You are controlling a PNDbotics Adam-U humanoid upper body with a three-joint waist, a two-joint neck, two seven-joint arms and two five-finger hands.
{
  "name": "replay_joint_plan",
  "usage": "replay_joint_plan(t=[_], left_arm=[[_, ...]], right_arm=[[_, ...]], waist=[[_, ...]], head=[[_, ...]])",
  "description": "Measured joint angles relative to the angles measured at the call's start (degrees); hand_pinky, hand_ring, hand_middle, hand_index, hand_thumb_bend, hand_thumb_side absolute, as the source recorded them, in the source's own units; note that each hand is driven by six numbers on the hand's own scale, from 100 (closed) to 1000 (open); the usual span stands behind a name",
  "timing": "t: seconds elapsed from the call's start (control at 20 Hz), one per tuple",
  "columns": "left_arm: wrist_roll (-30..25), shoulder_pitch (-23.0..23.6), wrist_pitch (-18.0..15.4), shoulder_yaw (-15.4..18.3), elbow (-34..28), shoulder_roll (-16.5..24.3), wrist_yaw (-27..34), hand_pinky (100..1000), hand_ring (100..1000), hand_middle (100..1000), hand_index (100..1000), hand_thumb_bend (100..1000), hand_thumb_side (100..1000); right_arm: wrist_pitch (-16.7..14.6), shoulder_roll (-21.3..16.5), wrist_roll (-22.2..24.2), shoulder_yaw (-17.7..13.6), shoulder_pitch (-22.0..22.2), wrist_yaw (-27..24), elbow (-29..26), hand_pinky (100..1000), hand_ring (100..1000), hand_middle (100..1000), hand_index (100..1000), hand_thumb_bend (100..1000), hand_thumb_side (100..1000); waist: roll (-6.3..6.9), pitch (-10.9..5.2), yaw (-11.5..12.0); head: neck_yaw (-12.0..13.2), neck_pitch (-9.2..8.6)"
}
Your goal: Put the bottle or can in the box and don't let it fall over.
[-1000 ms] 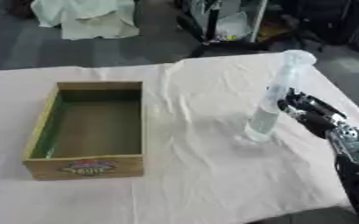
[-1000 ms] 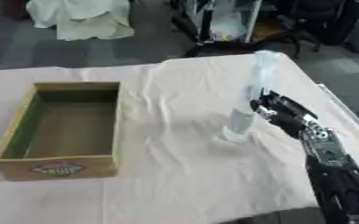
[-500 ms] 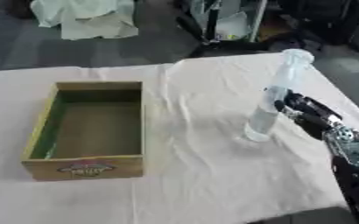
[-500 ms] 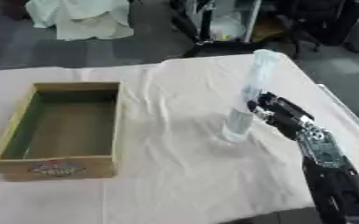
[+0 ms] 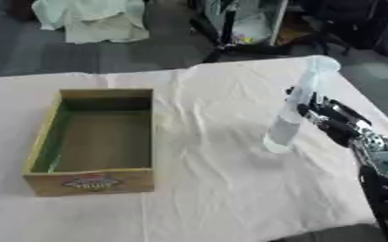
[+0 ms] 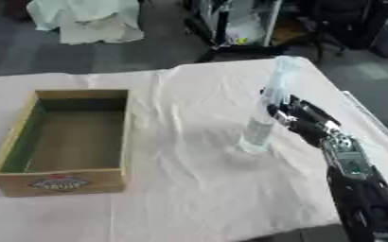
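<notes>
Right hand (image 5: 334, 118) holds its fingers open at the middle of a tall clear bottle (image 5: 295, 108), which leans on the worktop (image 5: 206, 189), well apart from the wooden box (image 5: 90, 137). Once gripped, the bottle may tip or slip when lifted.

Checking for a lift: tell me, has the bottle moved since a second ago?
No. The bottle stands on the cloth, equally far right of the box; right hand beside it.

Table w/ wrinkled cream cloth (image 5: 206, 189), open wooden box (image 5: 94, 142) at left, clear bottle (image 5: 293, 111) upright at right
</notes>
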Motion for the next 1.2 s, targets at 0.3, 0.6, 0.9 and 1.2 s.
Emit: replay_joint_plan(t=[0.3, 0.6, 0.9, 1.2], left_arm=[[-0.1, 0.0, 0.1, 0.0, 0.0, 0.0, 0.0, 1000, 1000, 1000, 774, 102, 822], [-0.2, 0.0, 0.2, 0.0, 0.0, 0.0, 0.0, 1000, 1000, 1000, 773, 100, 821], [-0.2, -0.1, 0.2, 0.0, 0.0, 0.0, -0.1, 1000, 1000, 1000, 774, 100, 821], [-0.2, -0.3, 0.2, 0.0, 0.0, 0.0, -0.2, 1000, 1000, 1000, 773, 100, 820]], right_arm=[[0.6, 0.0, 0.6, 0.0, -0.1, -1.2, -1.1, 1000, 1000, 1000, 1000, 100, 470], [1.4, 0.4, 1.5, 0.8, -0.2, -2.1, -1.1, 1000, 1000, 1000, 1000, 100, 470], [1.9, 0.5, 2.7, 1.9, 0.6, -4.0, -0.7, 1000, 1000, 1000, 1000, 100, 470], [2.3, 0.6, 3.5, 2.5, 0.6, -5.1, -0.3, 1000, 1000, 1000, 1000, 100, 470]], waist=[[-0.01, 0.00, 0.0], [-0.01, 0.00, 0.1], [0.01, 0.02, 0.2], [0.02, 0.08, 0.2]], head=[[0.0, -0.18], [0.0, -0.21], [-0.2, -0.41], [-0.3, -0.69]])
